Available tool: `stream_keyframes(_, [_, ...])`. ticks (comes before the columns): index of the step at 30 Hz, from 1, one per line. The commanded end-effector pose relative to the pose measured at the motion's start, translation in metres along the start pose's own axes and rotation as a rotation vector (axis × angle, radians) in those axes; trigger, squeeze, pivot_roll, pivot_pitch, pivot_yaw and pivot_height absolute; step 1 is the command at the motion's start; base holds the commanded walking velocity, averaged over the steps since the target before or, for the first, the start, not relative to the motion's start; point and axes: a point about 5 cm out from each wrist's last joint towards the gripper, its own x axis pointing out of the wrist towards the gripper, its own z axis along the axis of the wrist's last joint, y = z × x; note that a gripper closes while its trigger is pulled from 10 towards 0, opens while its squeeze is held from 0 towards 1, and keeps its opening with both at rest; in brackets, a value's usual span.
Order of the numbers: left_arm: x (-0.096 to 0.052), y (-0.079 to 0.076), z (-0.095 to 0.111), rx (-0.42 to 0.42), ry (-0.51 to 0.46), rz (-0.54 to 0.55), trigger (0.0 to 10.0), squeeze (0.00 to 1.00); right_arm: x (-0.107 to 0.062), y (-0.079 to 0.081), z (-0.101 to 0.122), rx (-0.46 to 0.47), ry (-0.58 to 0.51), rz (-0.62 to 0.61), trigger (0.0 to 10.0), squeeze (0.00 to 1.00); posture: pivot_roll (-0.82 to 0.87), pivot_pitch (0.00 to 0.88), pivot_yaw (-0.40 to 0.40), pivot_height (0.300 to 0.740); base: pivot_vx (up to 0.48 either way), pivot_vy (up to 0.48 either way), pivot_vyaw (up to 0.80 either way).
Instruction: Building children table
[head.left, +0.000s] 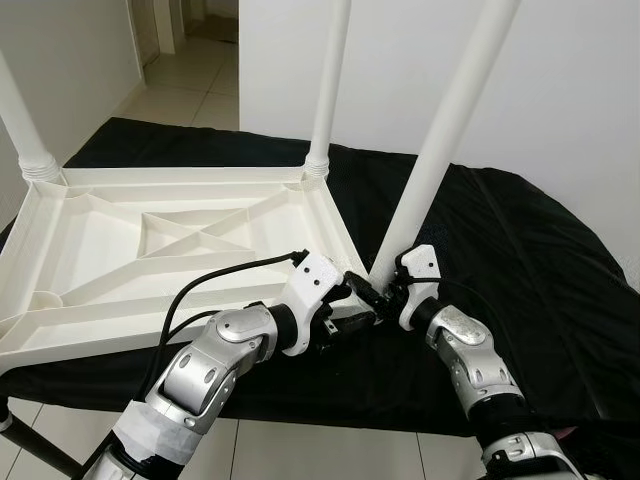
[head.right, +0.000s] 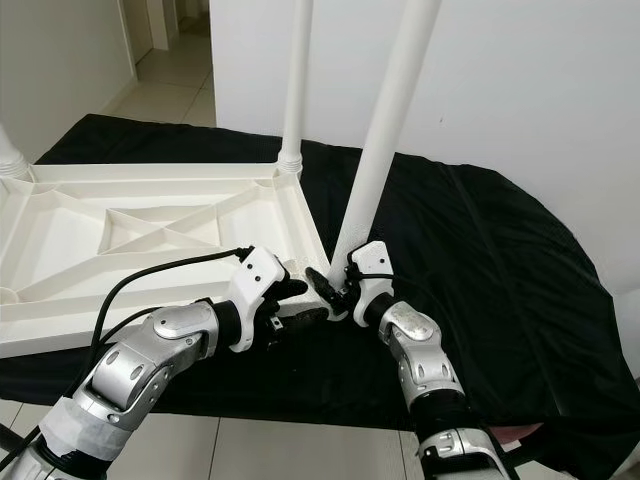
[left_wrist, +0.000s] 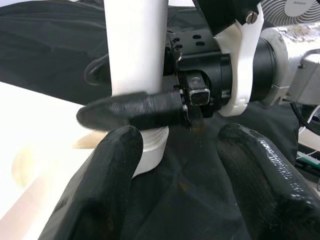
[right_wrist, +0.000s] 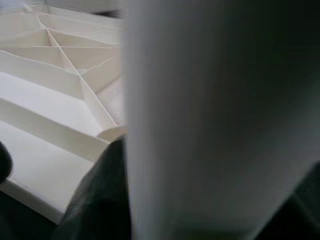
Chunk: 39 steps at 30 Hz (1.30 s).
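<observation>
A white plastic tabletop lies upside down on a black cloth, its ribbed underside facing up. Two white legs stand in its far corners, one at the left and one at the right. A third white leg leans over the near right corner, its base in the corner socket. My right gripper is shut on this leg near its base, with one finger across the tube. My left gripper is open right beside the same base, its fingertips apart and touching nothing.
The black cloth spreads to the right and drops off at the near edge. A white wall rises behind it. Tiled floor leads to a doorway at the back left. A dark bar crosses the lower left.
</observation>
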Motion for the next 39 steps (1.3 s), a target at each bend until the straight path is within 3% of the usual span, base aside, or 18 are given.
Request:
stream_keyframes(1, [0.000, -0.004, 0.000, 0.005, 0.010, -0.033, 10.0, 0.00, 0.000, 0.006, -0.014, 0.027, 0.055, 0.053, 0.0, 0.00, 0.03, 0.000, -0.111, 0.740, 0.000, 0.000, 0.00])
stream_keyframes(11, [-0.001, -0.005, 0.000, 0.007, 0.015, -0.043, 10.0, 0.00, -0.004, 0.002, -0.018, 0.047, 0.047, 0.050, 0.0, 0.00, 0.02, 0.000, -0.102, 0.740, 0.000, 0.000, 0.00])
stream_keyframes(12, [0.000, -0.004, 0.000, 0.007, 0.016, -0.041, 10.0, 0.00, -0.005, 0.001, -0.018, 0.048, 0.050, 0.026, 10.0, 0.00, 0.02, 0.000, -0.102, 0.740, 0.000, 0.000, 0.00])
stream_keyframes(22, [0.001, -0.004, -0.001, 0.009, 0.017, -0.040, 10.0, 0.00, 0.000, 0.002, -0.023, 0.032, 0.095, -0.152, 10.0, 0.00, 0.02, 0.000, -0.100, 0.740, 0.000, 0.000, 0.00])
stream_keyframes(25, [0.002, -0.003, 0.000, 0.012, 0.014, -0.039, 10.0, 0.00, 0.002, 0.005, -0.020, 0.050, 0.076, -0.282, 10.0, 0.00, 0.02, 0.000, -0.102, 0.740, 0.000, 0.000, 0.00])
stream_keyframes(28, [0.002, -0.003, 0.000, 0.012, 0.013, -0.040, 10.0, 0.00, 0.002, 0.006, -0.018, 0.065, 0.054, -0.321, 10.0, 0.00, 0.02, 0.000, -0.104, 0.740, 0.000, 0.000, 0.00])
stream_keyframes(33, [0.002, -0.001, 0.001, 0.014, 0.008, -0.033, 10.0, 0.00, -0.004, 0.005, -0.014, 0.125, 0.043, -0.575, 10.0, 0.00, 0.02, 0.000, -0.113, 0.740, 0.000, 0.000, 0.00])
stream_keyframes(39, [0.002, -0.001, 0.001, 0.014, 0.006, -0.027, 10.0, 0.00, -0.008, 0.015, -0.013, 0.081, 0.058, -0.726, 10.0, 0.00, 0.02, 0.000, -0.119, 0.740, 0.000, 0.000, 0.00])
